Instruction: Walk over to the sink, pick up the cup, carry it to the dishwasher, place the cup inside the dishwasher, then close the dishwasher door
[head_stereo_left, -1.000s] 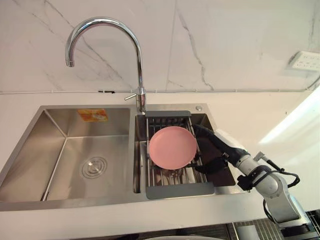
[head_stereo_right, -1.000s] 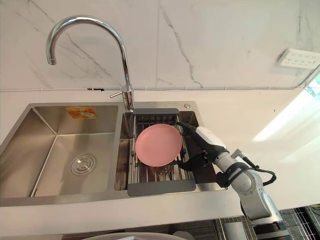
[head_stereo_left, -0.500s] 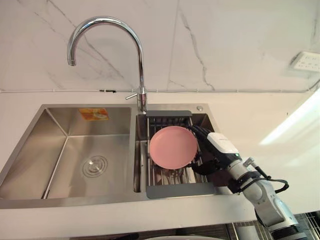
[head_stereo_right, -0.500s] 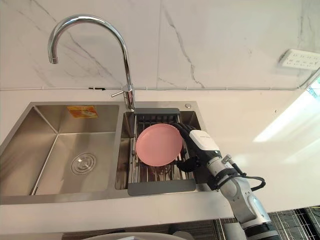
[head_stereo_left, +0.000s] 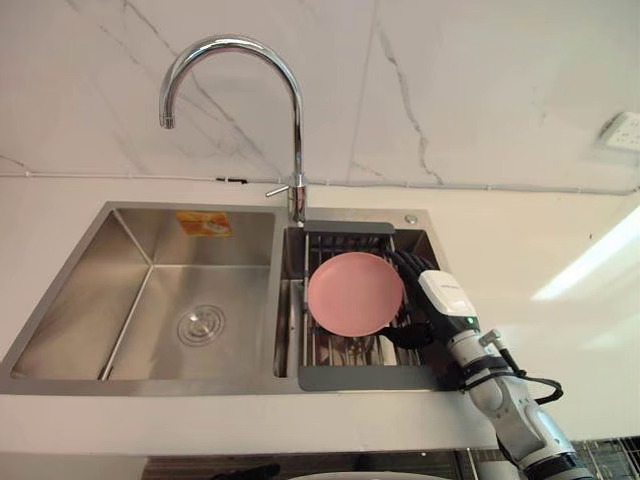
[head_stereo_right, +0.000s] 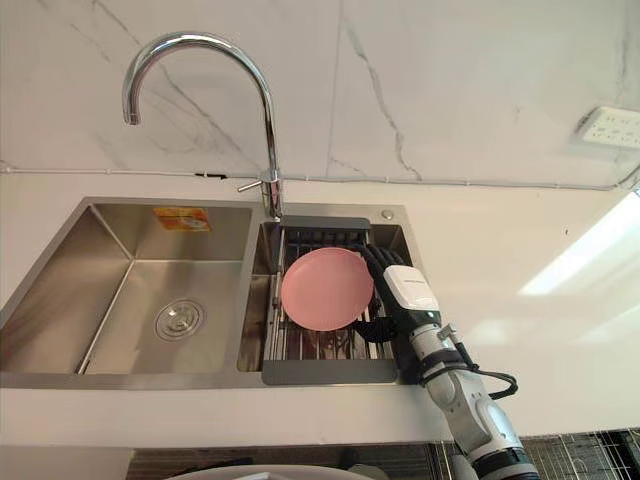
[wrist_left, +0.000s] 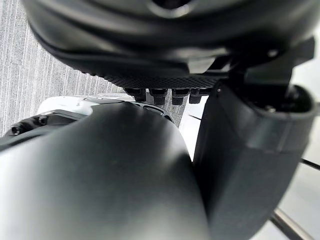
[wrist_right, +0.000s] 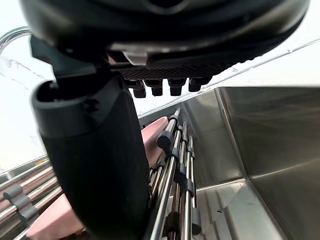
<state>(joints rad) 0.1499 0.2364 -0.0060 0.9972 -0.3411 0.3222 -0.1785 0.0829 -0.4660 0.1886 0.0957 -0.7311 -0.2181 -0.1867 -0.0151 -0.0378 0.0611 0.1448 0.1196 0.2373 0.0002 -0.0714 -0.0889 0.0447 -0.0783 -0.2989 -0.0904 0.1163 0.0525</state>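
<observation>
A pink plate (head_stereo_left: 355, 293) stands tilted on the wire rack (head_stereo_left: 345, 378) in the sink's right basin (head_stereo_left: 424, 246). Something glassy shows under the plate's near edge (head_stereo_left: 350, 350); I cannot tell whether it is the cup. My right hand (head_stereo_left: 443, 293) reaches into that basin along the plate's right side, open, fingers stretched past the plate's far right rim and thumb pointing at its near edge. In the right wrist view the thumb (wrist_right: 95, 165) stands over the rack bars (wrist_right: 175, 165) beside the pink plate (wrist_right: 152, 135), holding nothing. My left hand (wrist_left: 160, 30) hangs open over grey floor.
A tall chrome faucet (head_stereo_left: 297, 150) rises between the two basins; the left basin (head_stereo_left: 190, 300) holds only its drain. White countertop (head_stereo_right: 540, 330) surrounds the sink, with a wall socket (head_stereo_right: 610, 127) at the far right. A wire grid (head_stereo_right: 570, 455) shows below the counter's front edge at lower right.
The camera has shifted. My right hand has moved from the basin's right side in to the plate's right edge, its fingers now along the rim. The plate stays put.
</observation>
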